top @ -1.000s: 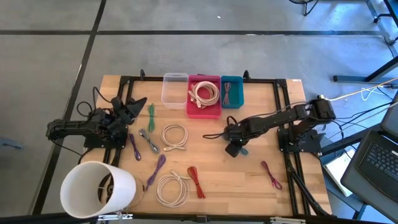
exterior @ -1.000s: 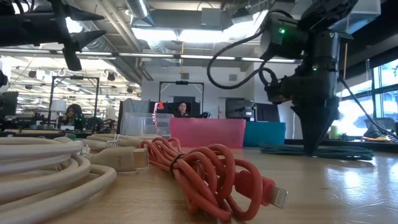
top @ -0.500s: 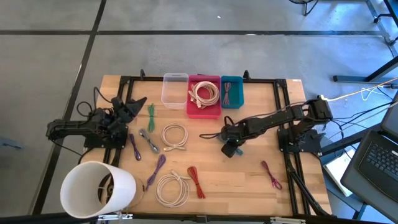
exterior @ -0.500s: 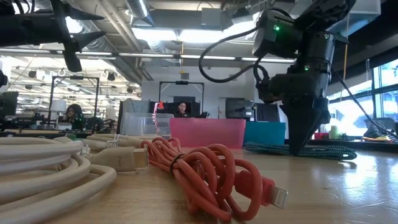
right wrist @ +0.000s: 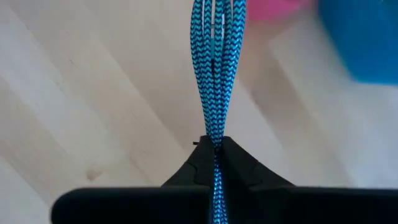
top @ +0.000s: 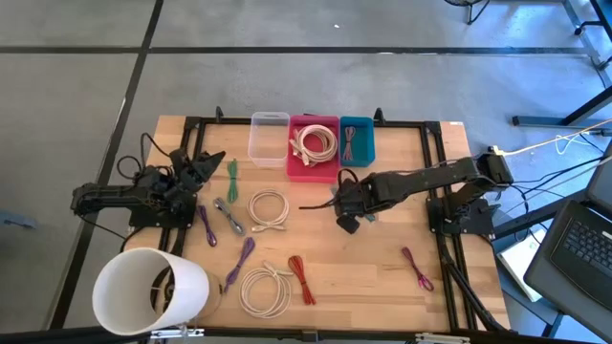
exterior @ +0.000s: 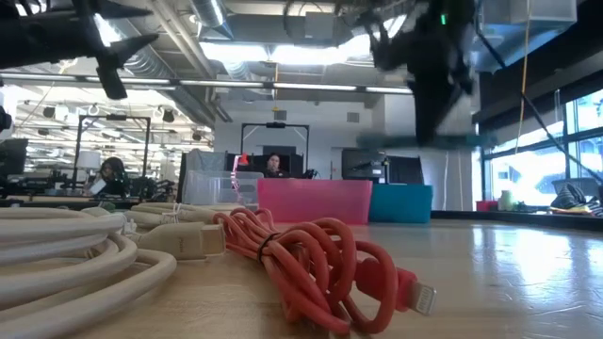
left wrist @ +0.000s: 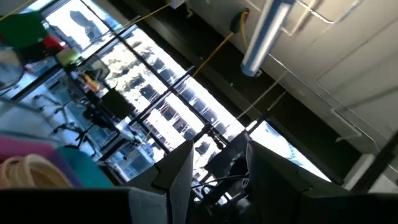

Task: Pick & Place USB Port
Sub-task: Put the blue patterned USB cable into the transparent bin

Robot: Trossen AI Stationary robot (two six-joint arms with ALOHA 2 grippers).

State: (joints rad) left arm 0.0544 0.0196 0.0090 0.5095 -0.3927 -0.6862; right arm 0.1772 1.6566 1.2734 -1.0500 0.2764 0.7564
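Observation:
A blue-and-black braided USB cable [right wrist: 213,74], folded into a narrow bundle, is held by my right gripper [top: 346,206] over the middle of the table, just in front of the pink bin [top: 324,174]. The low view shows it blurred, level and off the wood [exterior: 415,141]. The pink bin holds a white coiled cable [top: 314,143]. Beside it stand a teal bin [top: 356,122] with a cable inside and a clear bin [top: 269,139]. My left gripper [top: 203,162] is partly open and raised above the table's left edge. My right gripper pinches the braided cable bundle [right wrist: 215,138] between its two fingertips, several strands together. The fingers [exterior: 435,99] come from above, pointing down. The bundle is lifted clear of the table and sticks out level toward the table's left [top: 314,204].
Loose cables lie on the wood: green [top: 232,174], grey [top: 229,216], two white coils [top: 269,208] [top: 265,290], red [top: 302,279] and purple ones [top: 207,225] [top: 417,268]. A white cylinder [top: 153,291] stands at the near left corner.
My right gripper, shut on the braided cable, has risen and moved toward the table's left and far side, nearer the pink bin. The cable lay on the wood a second ago; now it hangs level, lifted clear.

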